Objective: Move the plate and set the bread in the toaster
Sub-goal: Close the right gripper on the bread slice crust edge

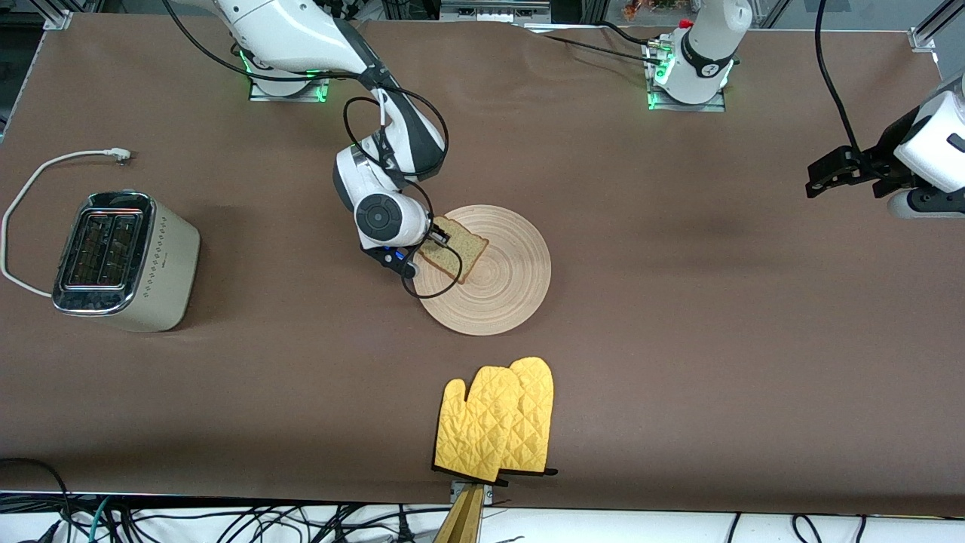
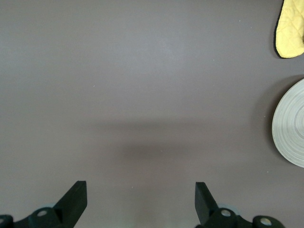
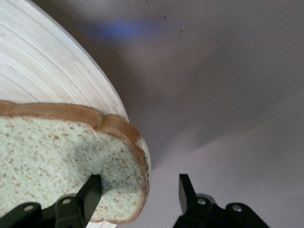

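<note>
The pale wooden plate [image 1: 497, 279] lies mid-table. The bread [image 1: 460, 253] rests on it at the rim toward the right arm's end, its crust overhanging that rim. My right gripper [image 1: 433, 241] is low over that edge. In the right wrist view the gripper [image 3: 139, 183] is open: one finger [image 3: 90, 190] is against the face of the bread [image 3: 57, 152], the other [image 3: 185, 187] stands clear of the crust over bare table beside the plate [image 3: 42, 66]. The toaster [image 1: 124, 260] stands toward the right arm's end. My left gripper [image 1: 818, 181] waits open, empty [image 2: 141, 187], at the left arm's end.
Two yellow oven mitts [image 1: 497, 418] lie nearer the front camera than the plate, at the table edge. The toaster's white cord [image 1: 45, 170] loops on the table beside it. The left wrist view shows one mitt [image 2: 290, 28] and part of the plate [image 2: 292, 126].
</note>
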{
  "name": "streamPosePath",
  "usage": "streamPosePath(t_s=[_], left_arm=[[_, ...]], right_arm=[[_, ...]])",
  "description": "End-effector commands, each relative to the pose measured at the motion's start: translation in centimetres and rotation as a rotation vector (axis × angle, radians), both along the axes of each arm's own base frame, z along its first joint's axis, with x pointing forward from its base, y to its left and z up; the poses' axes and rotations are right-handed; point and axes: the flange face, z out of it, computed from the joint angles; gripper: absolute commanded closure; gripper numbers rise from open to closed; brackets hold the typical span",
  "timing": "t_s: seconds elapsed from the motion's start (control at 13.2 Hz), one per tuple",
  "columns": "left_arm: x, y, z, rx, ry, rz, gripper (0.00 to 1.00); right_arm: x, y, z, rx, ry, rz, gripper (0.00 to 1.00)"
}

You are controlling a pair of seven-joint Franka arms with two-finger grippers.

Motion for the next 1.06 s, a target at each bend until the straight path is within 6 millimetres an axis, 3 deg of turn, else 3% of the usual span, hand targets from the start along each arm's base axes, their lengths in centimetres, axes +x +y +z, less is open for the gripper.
streamPosePath(t_s=[0.0,0.53,0.76,0.99], left_arm=[[0.26,-0.18,0.84,-0.012,-0.001,-0.008,0.0],[0.26,-0.18,0.84,-0.012,-0.001,-0.008,0.0],[0.26,-0.18,0.77,-0.012,0.0,-0.008,0.0],[0.27,0.17,0.77,-0.012,0.0,-0.002,0.0]], right_arm=[[0.37,0.32,-0.66,0.003,-0.006,-0.009,0.26],[0.37,0.4,-0.91,0.004,-0.011,-0.009,0.27],[0.45,0.32,-0.9,0.004,-0.013,-0.01,0.35],[0.44,0.41,-1.21,0.004,-0.015,-0.01,0.35]])
